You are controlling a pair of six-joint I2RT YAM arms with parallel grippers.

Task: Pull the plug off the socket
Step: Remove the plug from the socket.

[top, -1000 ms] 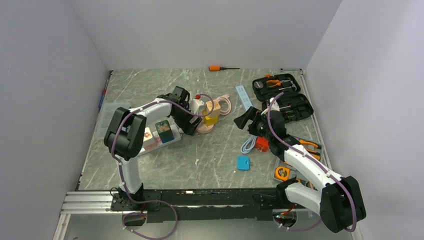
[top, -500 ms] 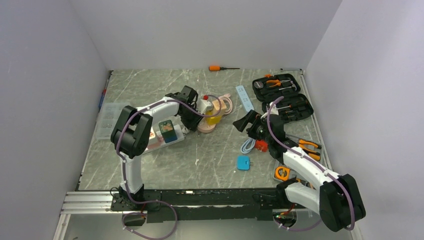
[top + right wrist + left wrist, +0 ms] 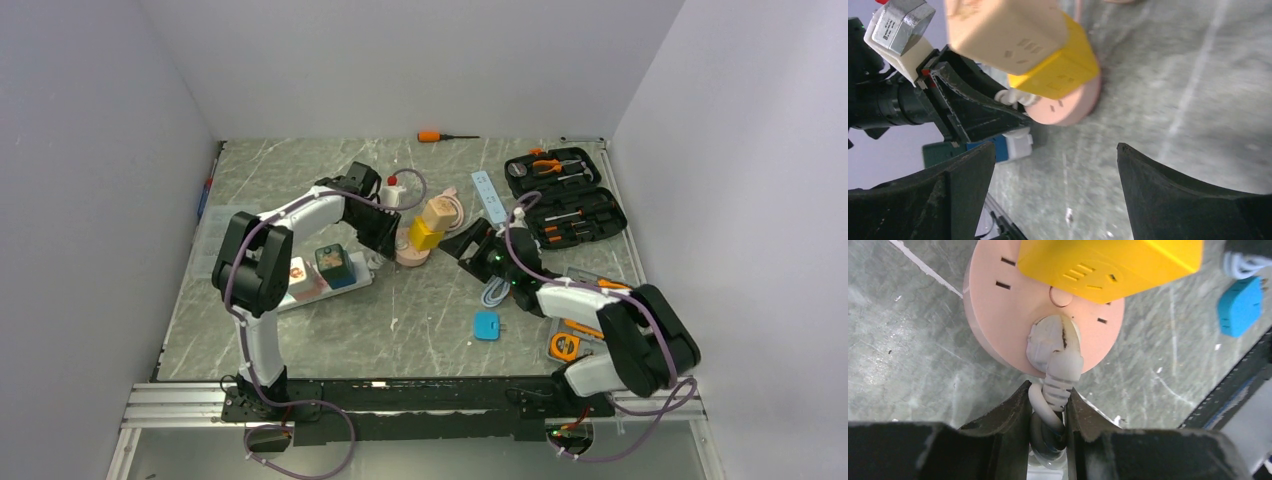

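Plain white walls (image 3: 400, 60) are enclosing a grey marbled tabletop (image 3: 300, 165) — even light is falling across it — aluminium rail (image 3: 175, 405) is running along near edge.

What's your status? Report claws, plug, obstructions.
Left claw shut on plug at its collar. Plug seated in pink disc. Right claw open, near disc. Yellow adapter crowds plug.

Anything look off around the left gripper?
Yes. The white plug on the pink disc has dark streaks across its head; crack or dirt, can't tell. The left gripper is shut on the ribbed cord sleeve below it, not on the plug head.
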